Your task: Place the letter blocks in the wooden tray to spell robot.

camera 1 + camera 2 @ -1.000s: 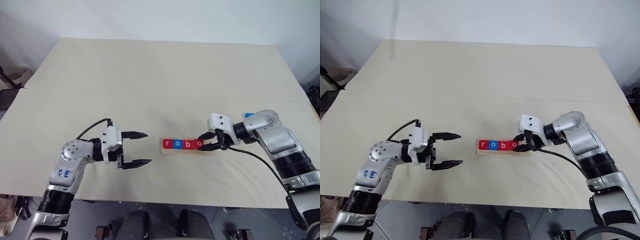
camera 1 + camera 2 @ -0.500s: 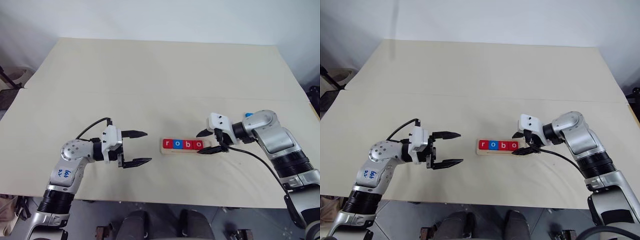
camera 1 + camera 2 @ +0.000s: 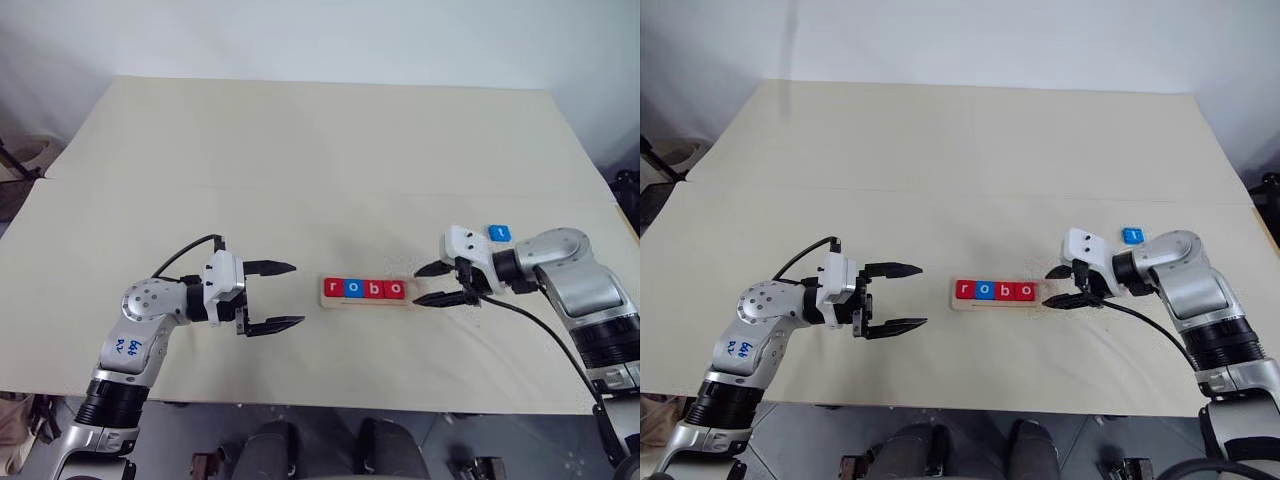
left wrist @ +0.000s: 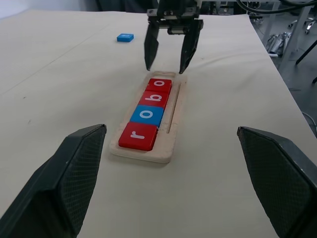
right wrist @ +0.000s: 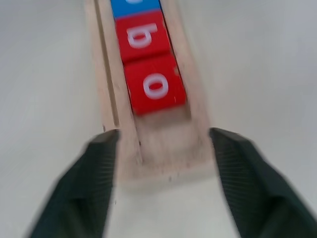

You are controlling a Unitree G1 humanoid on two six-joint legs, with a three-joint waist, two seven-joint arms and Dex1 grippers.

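Arms both reach inward: my left gripper (image 3: 285,296) hangs level, jaws wide, holding nothing; my right gripper (image 3: 435,284) tilts down just past the wooden tray's (image 3: 414,301) right end, jaws apart, empty. Tray lies crosswise between them, holding four letter blocks (image 3: 365,289); the blue t block (image 3: 500,232) lies beyond my right wrist.

4 letter blocks (image 3: 365,289) sit in the wooden tray (image 3: 331,300); the 5th block (image 3: 500,233) lies far right.
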